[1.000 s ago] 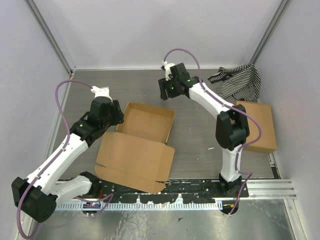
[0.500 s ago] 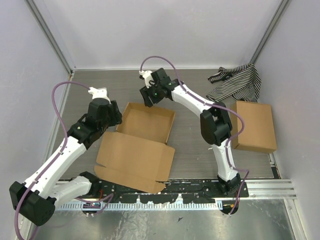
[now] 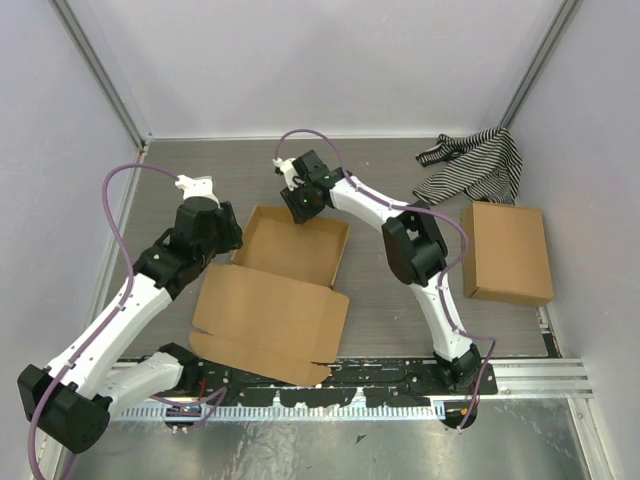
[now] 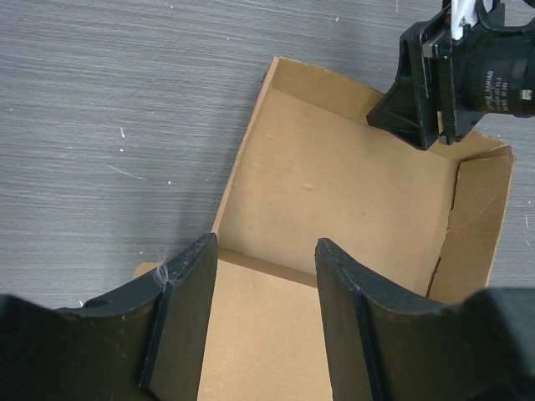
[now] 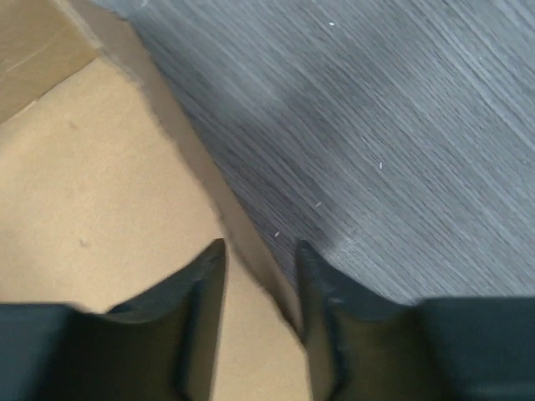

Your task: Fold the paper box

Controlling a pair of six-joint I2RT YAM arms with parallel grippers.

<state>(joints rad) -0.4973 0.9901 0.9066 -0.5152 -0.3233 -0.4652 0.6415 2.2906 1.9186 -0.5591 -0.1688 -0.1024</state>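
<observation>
While the tray half of the paper box (image 3: 295, 245) is already standing near the middle of the worktop (image 3: 390, 180) with its far, left and right walls raised, we are judging the job as roughly half done, because the big lid panel is lying flat toward the near edge and none of its tabs is tucked in. We are seeing the left claw (image 4: 266, 246) hovering above the fold between tray and lid, its fingers standing wide with nothing between them. We are seeing the right claw (image 5: 259, 251) reaching down at the far wall, its fingers moderately apart and straddling the rim without visibly pinching it. As we are reading it, swinging the lid over the tray and pushing its flaps home is remaining.
</observation>
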